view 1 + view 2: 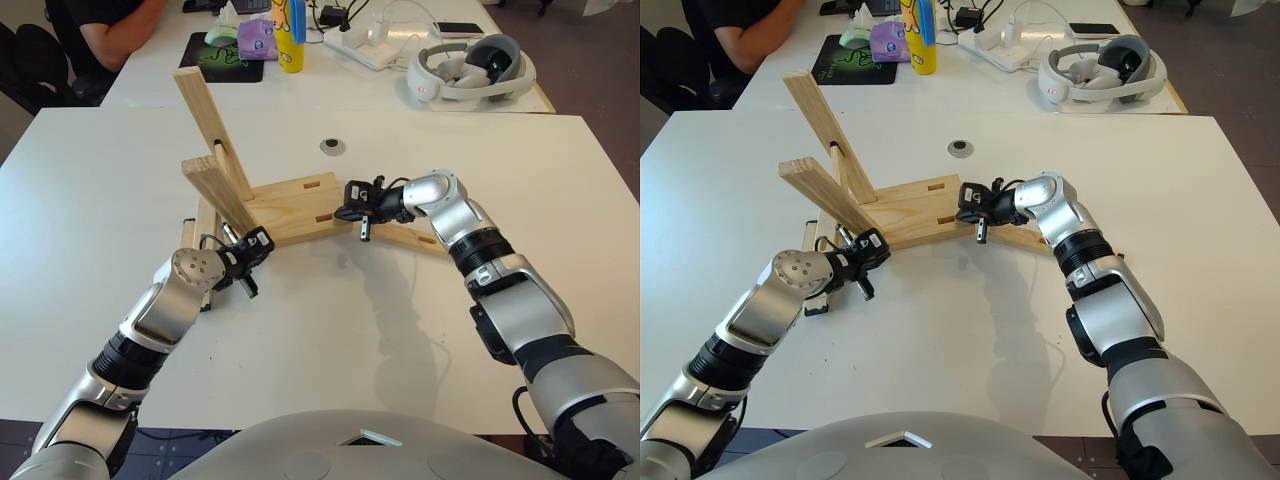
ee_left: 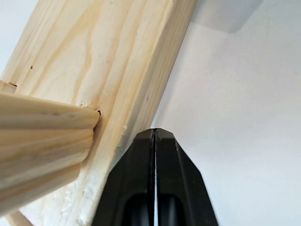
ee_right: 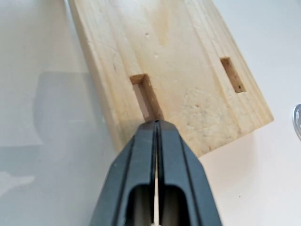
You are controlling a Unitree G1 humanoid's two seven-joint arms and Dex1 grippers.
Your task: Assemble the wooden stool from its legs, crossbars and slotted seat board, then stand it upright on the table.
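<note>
Left gripper [image 2: 154, 132]: fingers pressed together, empty, tip touching the board's side edge. Right gripper [image 3: 156, 123]: likewise closed on nothing, tip at a slot [image 3: 143, 94] in the board [image 1: 300, 205], lying flat at centre of the left eye view. Judged light, stiff, dry wood; best gripped across narrow edges. Counted: one board, two slots seen, two raised bars [image 1: 205, 110] tilting upper left, three flat bars [image 1: 425, 242].
</note>
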